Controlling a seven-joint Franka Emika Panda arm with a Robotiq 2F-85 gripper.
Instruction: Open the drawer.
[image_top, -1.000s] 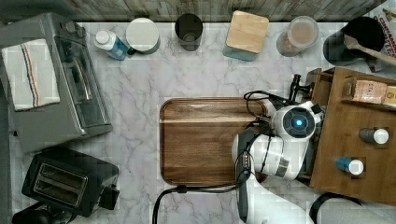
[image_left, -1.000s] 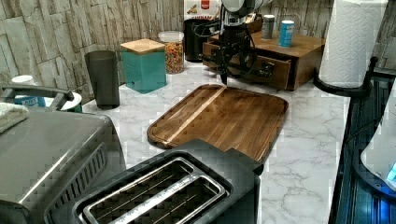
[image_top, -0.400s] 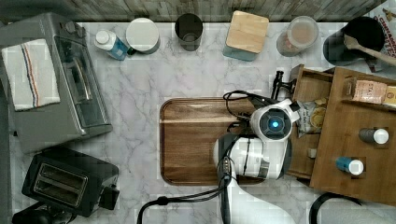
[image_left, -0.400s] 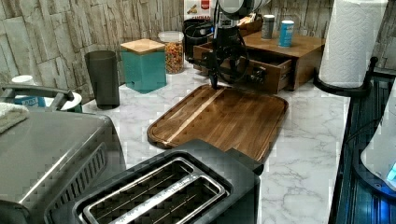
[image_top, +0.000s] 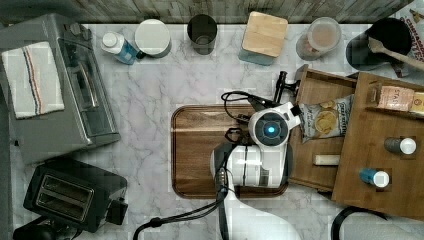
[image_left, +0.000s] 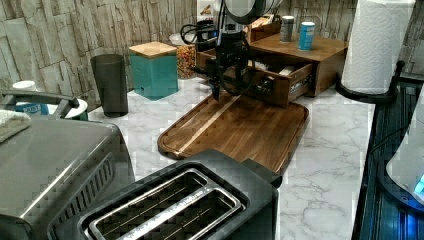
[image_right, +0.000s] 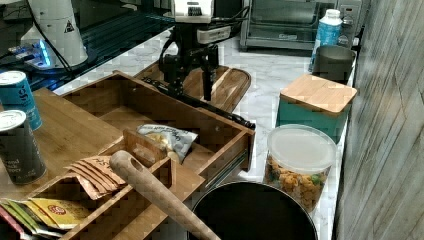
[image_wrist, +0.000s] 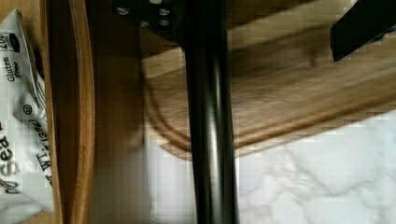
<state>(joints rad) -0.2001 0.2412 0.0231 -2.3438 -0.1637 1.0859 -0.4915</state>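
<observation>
Drawer (image_top: 320, 131) stands pulled out of your cabinet (image_top: 385, 150), over the board's (image_top: 200, 150) edge. Your gripper (image_right: 192, 75) sits at the handle (image_right: 200, 103), fingers apart, one either side.

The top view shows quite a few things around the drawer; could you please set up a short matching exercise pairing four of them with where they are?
Things:
1. chip bag
2. striped cloth
3. wooden spoon
4. cutting board

Places:
A. on top of the toaster oven
B. in the black pot
C. inside the open drawer
D. flat on the marble counter, under the arm

Pairs: 1-C, 2-A, 3-B, 4-D
</observation>
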